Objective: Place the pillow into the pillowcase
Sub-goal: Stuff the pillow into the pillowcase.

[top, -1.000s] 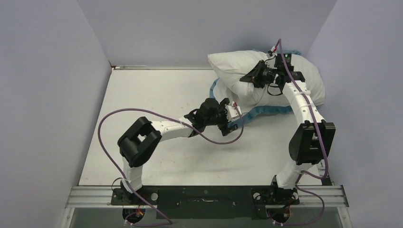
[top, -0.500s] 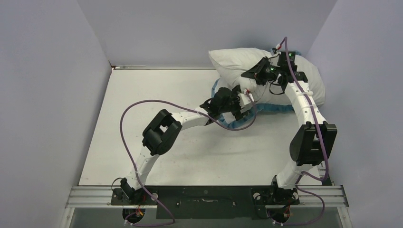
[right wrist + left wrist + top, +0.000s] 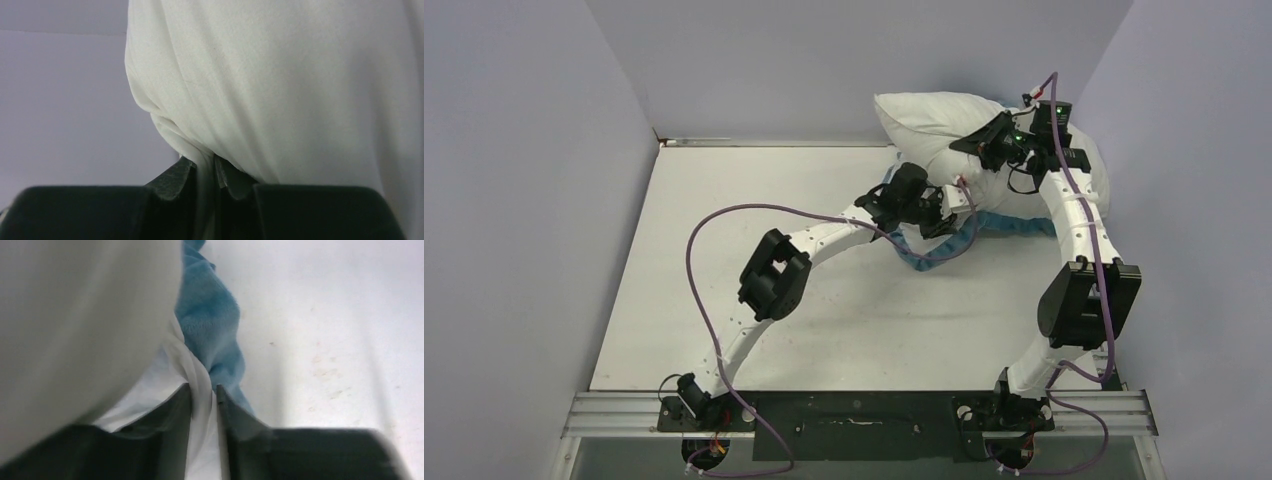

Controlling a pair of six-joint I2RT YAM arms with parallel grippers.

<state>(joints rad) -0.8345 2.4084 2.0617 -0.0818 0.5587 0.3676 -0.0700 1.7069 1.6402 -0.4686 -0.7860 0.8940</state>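
In the overhead view we see the pillow (image 3: 929, 120) bunched up at the far right of the table (image 3: 754, 220), around 1 o'clock from the table's centre, close to the back wall and the right wall. Its plump white bulk stands raised rather than lying flat. The pillowcase (image 3: 936, 256) lies under and beside it. Its blue ruffled edge curls out onto the table at about 6 o'clock from the pillow and runs on toward 3 o'clock beneath the right arm.

The left gripper (image 3: 204, 390) reaches in from 8 o'clock. In its wrist view the jaws are pressed together on a thin fold of white cloth, with the blue ruffle rising just past the fingertips toward 12 o'clock. We take that fold to be the pillowcase's white inner face, though the close, blurred view leaves some doubt. The pillow fills the frame from 9 to 11 o'clock, touching the pillowcase.

The right gripper (image 3: 202, 167) sits at the pillow's 3 o'clock side in the overhead view. Its jaws are pinched tight on a gathered tuck of the pillow's plain white fabric, which hangs in taut folds from the grip.
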